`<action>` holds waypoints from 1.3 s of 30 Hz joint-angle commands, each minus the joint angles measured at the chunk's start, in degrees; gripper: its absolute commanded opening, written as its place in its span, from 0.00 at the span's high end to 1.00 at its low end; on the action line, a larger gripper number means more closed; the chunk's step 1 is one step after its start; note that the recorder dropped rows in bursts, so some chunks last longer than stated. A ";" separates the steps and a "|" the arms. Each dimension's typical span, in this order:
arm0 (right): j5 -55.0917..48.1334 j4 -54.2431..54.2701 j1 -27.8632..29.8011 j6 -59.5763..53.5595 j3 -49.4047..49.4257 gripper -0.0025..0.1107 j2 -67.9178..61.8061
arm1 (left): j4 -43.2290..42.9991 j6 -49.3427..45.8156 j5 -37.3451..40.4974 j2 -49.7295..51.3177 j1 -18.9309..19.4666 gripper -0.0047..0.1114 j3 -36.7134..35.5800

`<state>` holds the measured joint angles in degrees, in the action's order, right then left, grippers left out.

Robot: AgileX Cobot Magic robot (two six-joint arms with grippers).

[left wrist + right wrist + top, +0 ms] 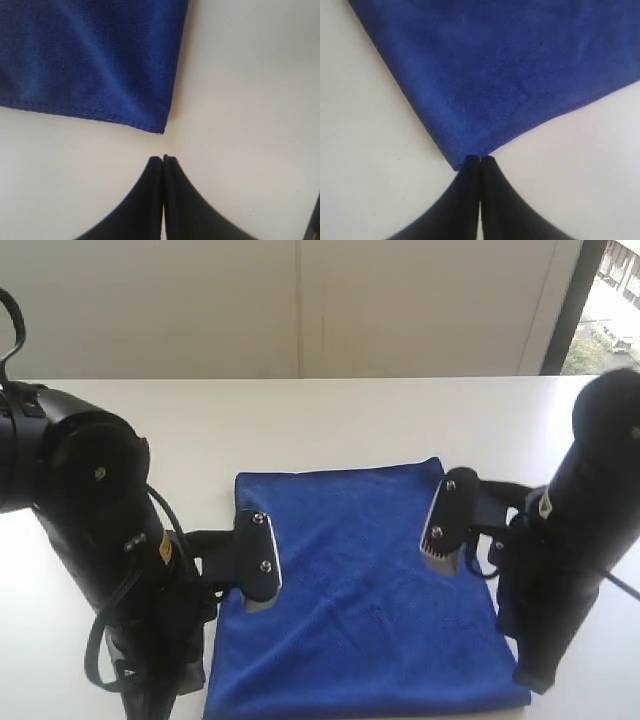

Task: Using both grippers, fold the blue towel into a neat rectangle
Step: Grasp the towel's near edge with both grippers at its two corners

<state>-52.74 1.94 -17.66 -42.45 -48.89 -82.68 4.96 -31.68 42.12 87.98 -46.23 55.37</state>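
**Blue towel spread flat between two closed grippers**

Exterior view: the blue towel lies spread flat on the white table, in the near middle of the scene. Its far edge runs roughly straight across and its near edge reaches almost to the bottom of the picture. The surface is smooth apart from a few shallow creases. The left arm stands at the towel's left edge and the right arm at its right edge, each black and trailing loose cables. A pale wall rises behind the table, and a strip of window shows at the far right.

Left wrist view: the left gripper has its two narrow black jaws pressed together, with only a hairline seam between them. It grasps nothing. The tips sit just short of a stitched corner of the towel, with bare table showing between tips and cloth.

Right wrist view: the right gripper is likewise clenched, its jaws meeting along a thin seam. Here the tips meet the towel right at one corner, overlapping the edge of the cloth. Whether any fabric is pinched between the jaws cannot be told; the cloth around the corner lies flat on the table.
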 commanded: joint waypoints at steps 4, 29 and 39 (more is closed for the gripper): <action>7.51 0.90 -0.15 -14.03 7.27 0.76 0.12 | 1.29 -7.79 -5.86 -0.62 -0.48 0.56 -5.59; 15.59 4.15 -0.15 -29.40 13.65 0.52 0.12 | 8.38 -25.09 -24.52 3.12 -1.90 0.45 -14.23; 21.77 4.07 -0.15 -29.40 16.98 0.52 -0.89 | 8.51 -25.09 -25.94 4.76 -1.90 0.45 -14.23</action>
<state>-32.05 5.90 -17.69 -71.11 -32.82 -83.27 12.54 -56.58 15.48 92.62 -47.88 41.42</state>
